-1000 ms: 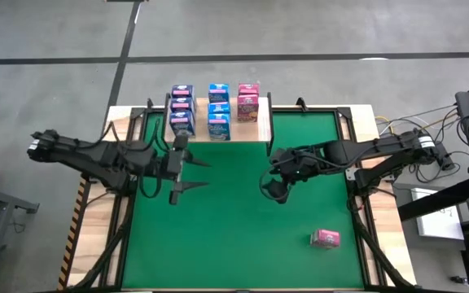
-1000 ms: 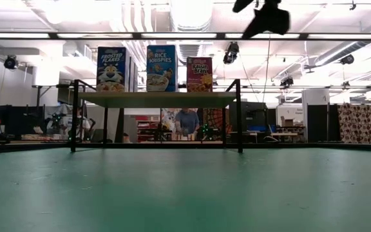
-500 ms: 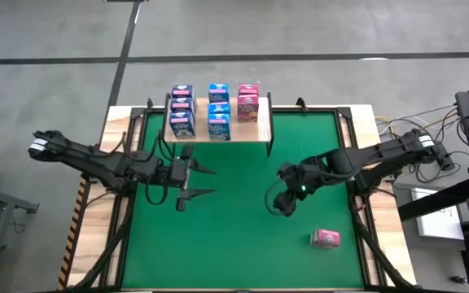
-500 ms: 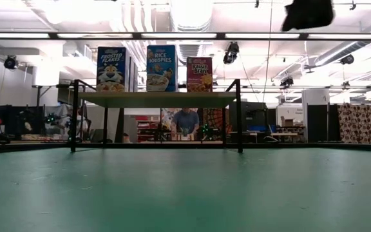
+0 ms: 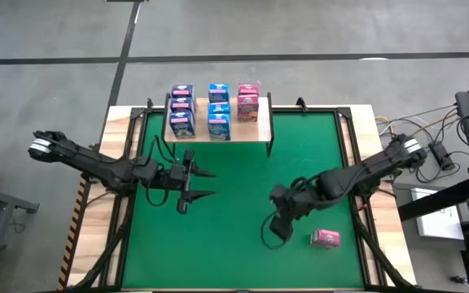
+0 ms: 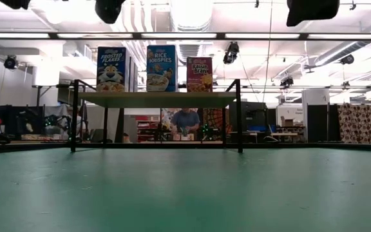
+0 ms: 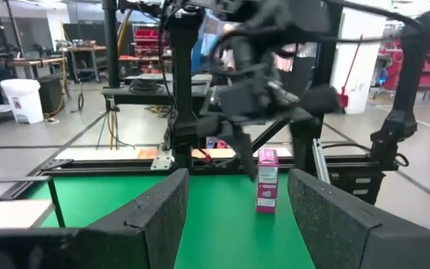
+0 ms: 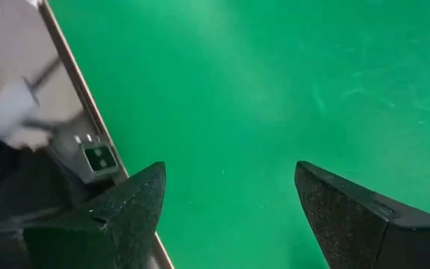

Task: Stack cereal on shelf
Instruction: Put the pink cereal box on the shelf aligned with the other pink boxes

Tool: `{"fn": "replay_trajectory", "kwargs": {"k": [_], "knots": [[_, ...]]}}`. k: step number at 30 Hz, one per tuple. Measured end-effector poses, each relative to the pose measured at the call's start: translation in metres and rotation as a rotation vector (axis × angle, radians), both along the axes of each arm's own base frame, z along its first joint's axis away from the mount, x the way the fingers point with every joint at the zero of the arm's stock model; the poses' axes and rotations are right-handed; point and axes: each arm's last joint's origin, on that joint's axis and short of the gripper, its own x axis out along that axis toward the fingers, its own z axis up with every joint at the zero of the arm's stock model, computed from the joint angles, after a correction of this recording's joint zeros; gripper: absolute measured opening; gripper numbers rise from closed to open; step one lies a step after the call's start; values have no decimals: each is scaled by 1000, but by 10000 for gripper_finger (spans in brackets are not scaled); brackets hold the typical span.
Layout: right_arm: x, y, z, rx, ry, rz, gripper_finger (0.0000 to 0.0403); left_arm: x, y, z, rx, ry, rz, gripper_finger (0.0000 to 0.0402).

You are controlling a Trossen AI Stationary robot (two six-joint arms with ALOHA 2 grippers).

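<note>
Left gripper (image 5: 194, 184), fingers apart and empty, hovers over the flat green mat (image 5: 234, 244) left of centre. Light wooden shelf on thin black legs (image 5: 218, 134) carries small blue, white-purple and pink cardboard cereal boxes (image 5: 218, 110). Right gripper (image 5: 269, 234), fingers apart, hangs beside a lone pink cereal box (image 5: 326, 238) on the mat.

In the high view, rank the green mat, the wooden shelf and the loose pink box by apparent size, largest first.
1. green mat
2. wooden shelf
3. loose pink box, lying on the mat near the right gripper
</note>
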Motion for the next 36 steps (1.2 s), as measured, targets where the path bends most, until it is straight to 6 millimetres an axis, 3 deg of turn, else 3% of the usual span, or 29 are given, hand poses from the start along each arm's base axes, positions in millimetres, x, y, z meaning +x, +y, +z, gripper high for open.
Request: {"fn": "replay_trajectory", "kwargs": {"k": [8, 12, 16, 22, 28, 36], "knots": [[4, 39, -11, -231, 244, 224, 286, -4, -2, -10, -61, -29, -21, 213], [-13, 54, -14, -348, 344, 354, 286, -5, -8, -11, -94, -20, -49, 213], [-36, 76, -9, -392, 313, 472, 286, -4, -13, -11, -85, -29, -69, 213], [-79, 100, 13, -508, 129, 422, 286, -2, -14, -13, -71, -30, -71, 213], [-119, 119, 9, -580, 86, 398, 286, -2, -14, -13, -71, -33, -71, 213], [-135, 120, -5, -614, 110, 337, 286, -2, -14, -12, -74, -40, -69, 213]]}}
